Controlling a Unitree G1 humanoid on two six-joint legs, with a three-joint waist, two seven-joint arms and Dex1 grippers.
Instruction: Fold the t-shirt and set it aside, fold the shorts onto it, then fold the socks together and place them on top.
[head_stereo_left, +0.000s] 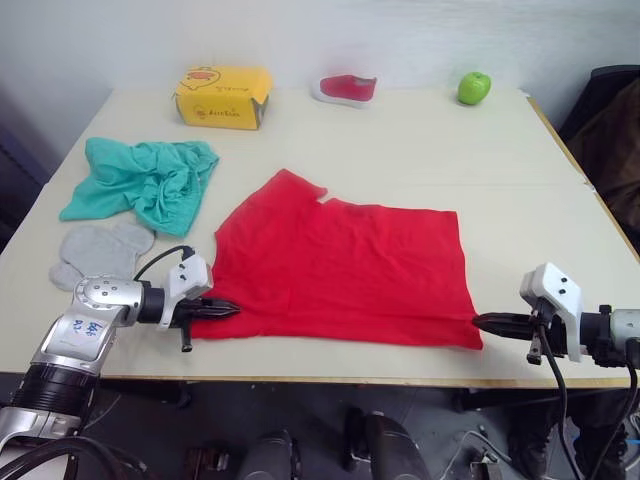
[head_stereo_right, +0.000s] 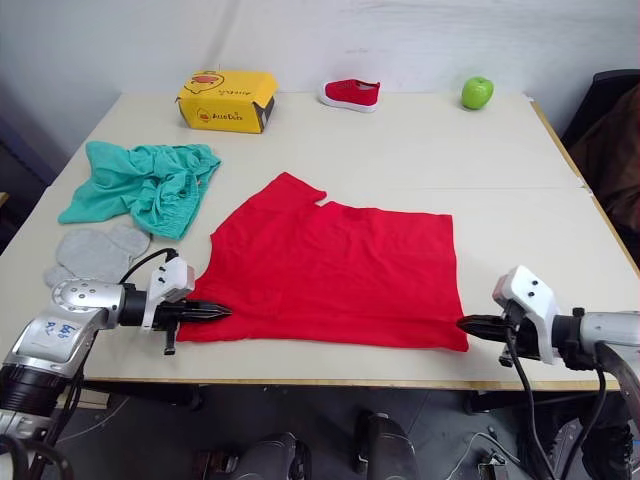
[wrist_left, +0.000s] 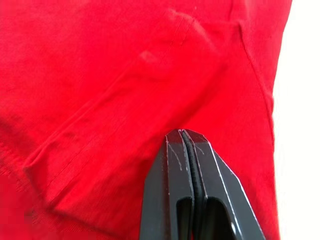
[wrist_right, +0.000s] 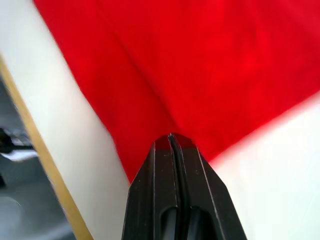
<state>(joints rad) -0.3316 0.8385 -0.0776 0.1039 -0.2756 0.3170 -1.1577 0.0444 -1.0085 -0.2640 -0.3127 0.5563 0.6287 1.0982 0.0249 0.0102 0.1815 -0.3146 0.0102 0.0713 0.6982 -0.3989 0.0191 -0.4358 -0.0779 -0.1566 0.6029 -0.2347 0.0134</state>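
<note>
While soft red t-shirt lies flat | both pincers are shut near its corners

Looks like a robot test room or lab, not a home. Plain pale worktop with a wooden edge strip, pushed against a bare white wall. Laid out like test props along the far side: a yellow carton, a small red shoe, a green apple. Loose laundry spread flat nearer the front. Dark chair just beside the right end. Cables trailing below the near edge, over a grey floor.
</note>
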